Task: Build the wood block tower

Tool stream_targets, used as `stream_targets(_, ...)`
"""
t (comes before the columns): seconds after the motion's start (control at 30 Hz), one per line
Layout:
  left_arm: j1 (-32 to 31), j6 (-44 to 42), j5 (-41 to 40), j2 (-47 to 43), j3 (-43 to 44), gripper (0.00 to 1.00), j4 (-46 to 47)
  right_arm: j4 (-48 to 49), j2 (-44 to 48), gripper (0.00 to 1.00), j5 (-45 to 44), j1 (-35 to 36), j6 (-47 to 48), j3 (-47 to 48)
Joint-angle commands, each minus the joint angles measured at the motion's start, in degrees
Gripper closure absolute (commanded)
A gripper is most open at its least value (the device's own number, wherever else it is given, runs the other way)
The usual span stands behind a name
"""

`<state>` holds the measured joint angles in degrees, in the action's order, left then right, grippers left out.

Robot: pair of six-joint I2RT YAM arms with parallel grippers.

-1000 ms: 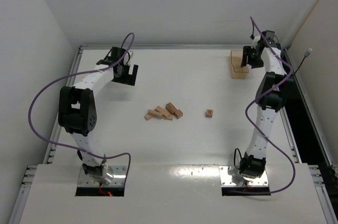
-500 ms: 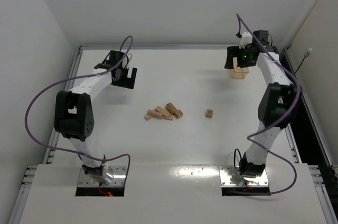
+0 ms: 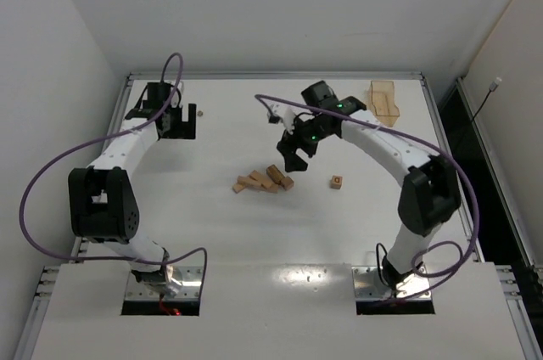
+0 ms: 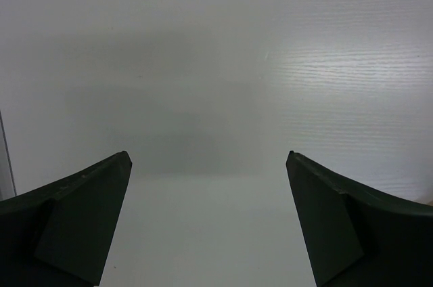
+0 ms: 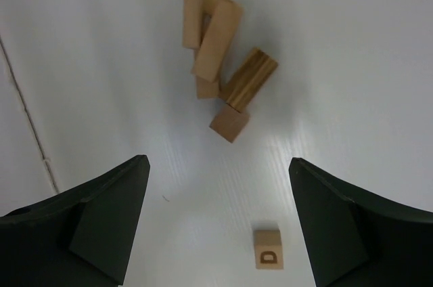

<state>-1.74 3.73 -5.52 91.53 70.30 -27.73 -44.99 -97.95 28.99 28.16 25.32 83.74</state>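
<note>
The blocks of the wood block tower (image 3: 263, 180) lie flat in a loose heap at mid-table, with no stack standing. In the right wrist view the heap (image 5: 211, 36) shows several oblong bars, one darker bar (image 5: 250, 78) and a small cube (image 5: 229, 124). A separate cube marked D (image 5: 268, 249) (image 3: 337, 182) lies to the right of the heap. My right gripper (image 3: 293, 154) (image 5: 217, 160) hangs open just behind the heap, holding nothing. My left gripper (image 3: 176, 127) (image 4: 208, 155) is open over bare table at the far left, also holding nothing.
A pale-wood tray (image 3: 384, 98) sits at the far right corner. A tiny brown bead (image 3: 200, 111) lies just right of the left gripper. Walls close in the table at the back and on both sides.
My right arm swung from the tray at the far right corner to the middle, above the heap, and its jaws opened wider. The left arm shifted left, uncovering the bead.
</note>
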Motion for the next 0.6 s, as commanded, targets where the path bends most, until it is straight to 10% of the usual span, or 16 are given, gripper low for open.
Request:
stream_targets(0.0, 1.03, 0.84, 1.04, -2.84, -0.17, 0.01, 1.18, -3.09, -4.43, 0.19, 1.95, 4.77, 4.73, 1.34)
stream_targets(0.57, 3.76, 0.84, 2.18, -2.84, -0.69, 0.01, 0.13, 7.02, -15.6, 0.32, -9.29, 15.87, 6.58, 0.37)
